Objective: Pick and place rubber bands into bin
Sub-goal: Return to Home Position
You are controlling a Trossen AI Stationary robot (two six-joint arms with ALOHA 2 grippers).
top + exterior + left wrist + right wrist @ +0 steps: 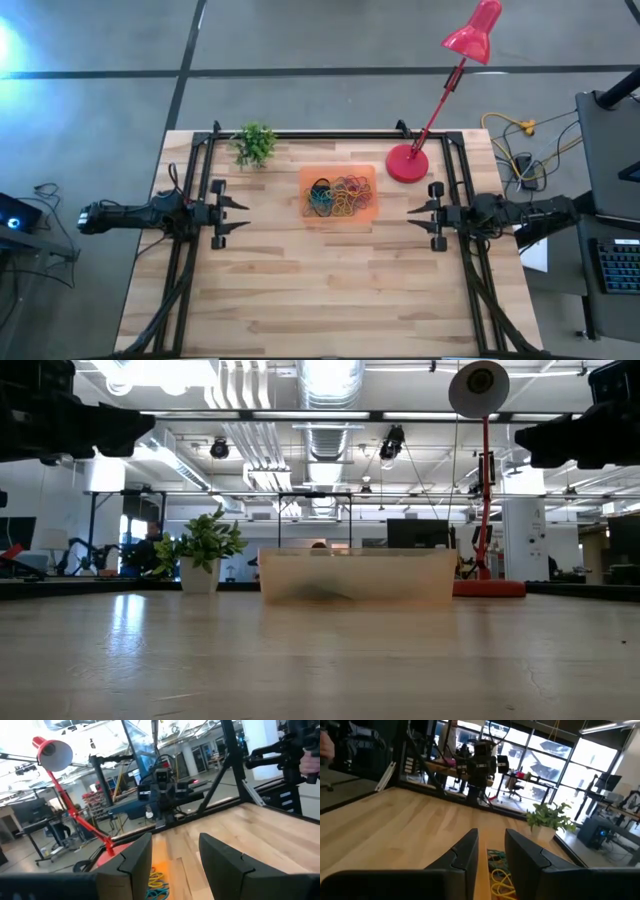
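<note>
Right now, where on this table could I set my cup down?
Free: the broad bare wood past the bin, on the side away from plant and lamp base. Crowded: around those three, between the left gripper and right gripper.

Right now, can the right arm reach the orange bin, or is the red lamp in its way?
Probably yes. The right gripper, mostly shut, faces the bin across bare wooden table. The lamp base stands to one side of that path, not on it.

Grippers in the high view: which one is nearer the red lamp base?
The right gripper; the lamp base stands beside it, while the left gripper sits across the bin, near the plant.
</note>
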